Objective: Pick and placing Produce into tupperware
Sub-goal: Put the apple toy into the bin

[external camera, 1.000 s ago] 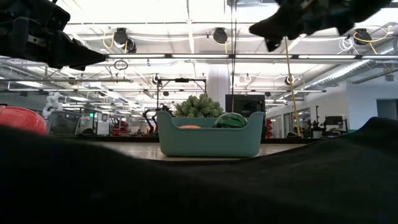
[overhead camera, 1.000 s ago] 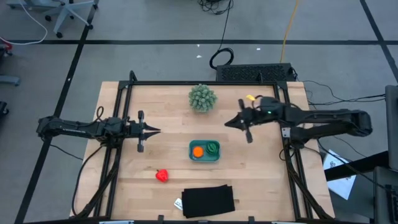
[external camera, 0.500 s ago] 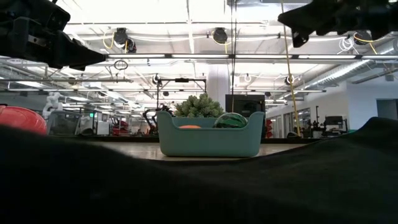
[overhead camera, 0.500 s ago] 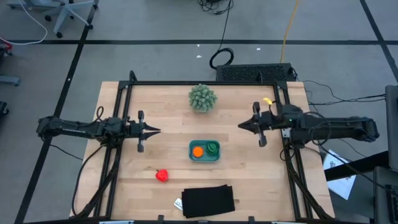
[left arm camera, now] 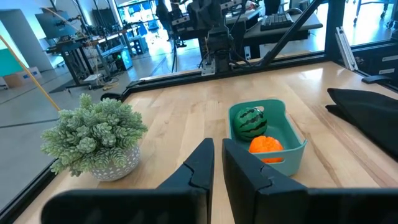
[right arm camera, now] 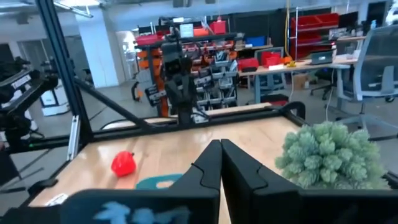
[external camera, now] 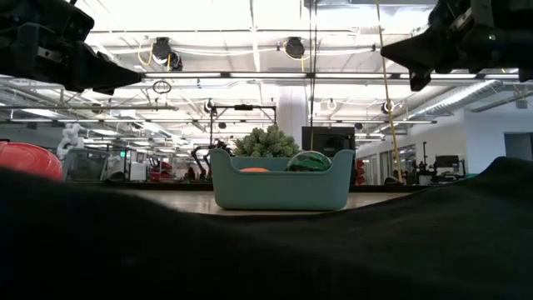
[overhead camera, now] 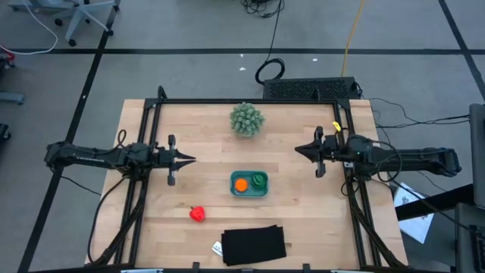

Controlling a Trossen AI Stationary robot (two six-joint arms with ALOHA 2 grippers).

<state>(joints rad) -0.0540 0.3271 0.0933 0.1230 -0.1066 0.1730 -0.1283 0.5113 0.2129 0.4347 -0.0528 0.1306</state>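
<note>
The teal tub (overhead camera: 249,192) stands on the table's middle. In it lie the orange ball (overhead camera: 241,183) and the dark green striped piece (overhead camera: 260,180), seen too in the left wrist view as the ball (left arm camera: 264,145) and the striped piece (left arm camera: 249,122). The red lumpy piece (overhead camera: 197,214) rests on the wood, nearer and left of the tub. My left gripper (overhead camera: 191,159) hovers shut left of the tub. My right gripper (overhead camera: 298,149) hovers shut to the tub's right and farther back, and holds nothing.
A pale green spiky potted plant sits toward the far edge, behind the tub. A black flat rectangle (overhead camera: 254,244) lies at the near edge and fills the low view's foreground. Bare wood lies between each gripper and the tub.
My right gripper has drawn back toward the table's right edge, away from the tub, and its arm has straightened out level. The left arm and all the pieces have kept still.
</note>
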